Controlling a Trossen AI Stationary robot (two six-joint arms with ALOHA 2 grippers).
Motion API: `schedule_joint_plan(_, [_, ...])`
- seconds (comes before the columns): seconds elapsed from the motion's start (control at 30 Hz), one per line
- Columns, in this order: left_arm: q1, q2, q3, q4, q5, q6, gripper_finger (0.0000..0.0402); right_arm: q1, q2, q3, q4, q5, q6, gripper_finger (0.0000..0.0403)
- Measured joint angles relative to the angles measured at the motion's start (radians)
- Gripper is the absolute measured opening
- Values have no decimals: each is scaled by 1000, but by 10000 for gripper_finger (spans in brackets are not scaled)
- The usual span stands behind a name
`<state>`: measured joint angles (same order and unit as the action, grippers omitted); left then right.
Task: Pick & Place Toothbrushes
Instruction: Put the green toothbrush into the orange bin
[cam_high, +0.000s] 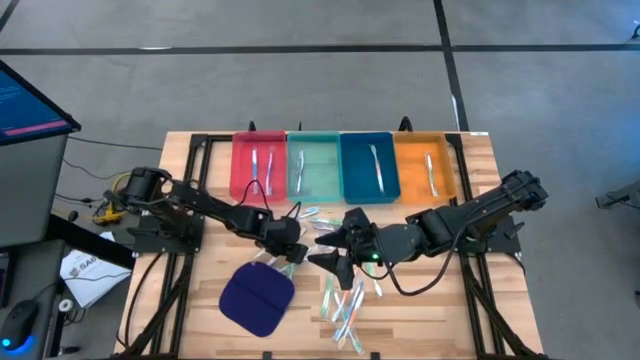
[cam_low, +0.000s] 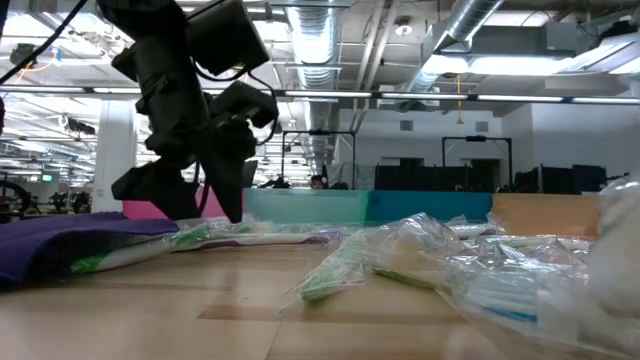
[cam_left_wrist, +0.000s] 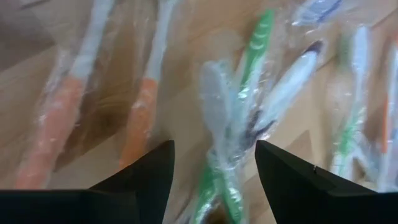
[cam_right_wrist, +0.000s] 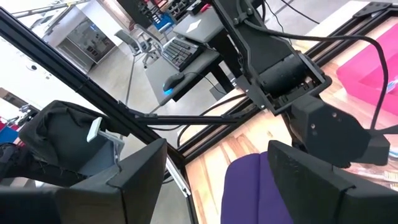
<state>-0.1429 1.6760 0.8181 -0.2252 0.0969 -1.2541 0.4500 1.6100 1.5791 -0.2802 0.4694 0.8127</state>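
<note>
Several toothbrushes in clear wrappers lie loose on the wooden table (cam_high: 440, 310), most of them in a pile (cam_high: 345, 300) near the front middle. My left gripper (cam_high: 285, 248) points down, open, low over a few of them beside the dark blue pad (cam_high: 257, 298). In the left wrist view a green toothbrush (cam_left_wrist: 252, 68) and a blue-and-white one (cam_left_wrist: 289, 78) lie crossed between its fingers (cam_left_wrist: 214, 146), and two orange ones (cam_left_wrist: 140, 118) lie beside. My right gripper (cam_high: 335, 255) hangs open higher up with nothing between its fingers (cam_right_wrist: 214, 155).
Four trays stand in a row at the far edge: red (cam_high: 258, 165), teal (cam_high: 313, 165), blue (cam_high: 368, 165) and orange (cam_high: 425, 165), each with a toothbrush or two inside. The two arms' grippers are close together over the table's middle.
</note>
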Motion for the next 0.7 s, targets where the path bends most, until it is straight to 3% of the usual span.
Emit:
schedule_joint_plan(0.4, [-1,14,0,18,-33,-7,204,-1,0,0,3,2,0,274])
schedule_joint_plan(0.53, [0,17,-1,28,-34,-7,163,-1,0,0,4,2,0,274])
schedule_joint_plan(0.7, [4,26,-1,42,-18,12,84,-1,0,0,5,2,0,274])
